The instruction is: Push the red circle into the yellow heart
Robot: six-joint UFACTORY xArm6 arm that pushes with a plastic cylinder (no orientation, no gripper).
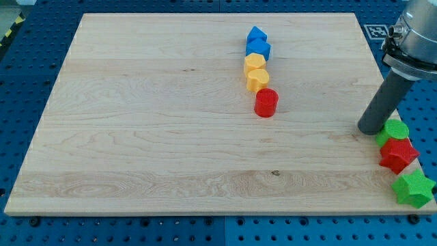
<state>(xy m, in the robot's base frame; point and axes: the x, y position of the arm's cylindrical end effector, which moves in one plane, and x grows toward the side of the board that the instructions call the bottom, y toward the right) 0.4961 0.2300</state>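
The red circle (266,103) sits right of the board's middle, at the lower end of a short column of blocks. The yellow heart (257,80) lies just above it and slightly to the left, touching or nearly touching it. My tip (371,129) rests on the board near the view's right edge, far to the right of the red circle and a little lower. It stands beside a green circle (395,130).
Above the heart the column continues with a yellow hexagon-like block (254,62) and two blue blocks (259,48) (256,34). At the right edge, below the green circle, are a red star (398,154) and a green star (413,189).
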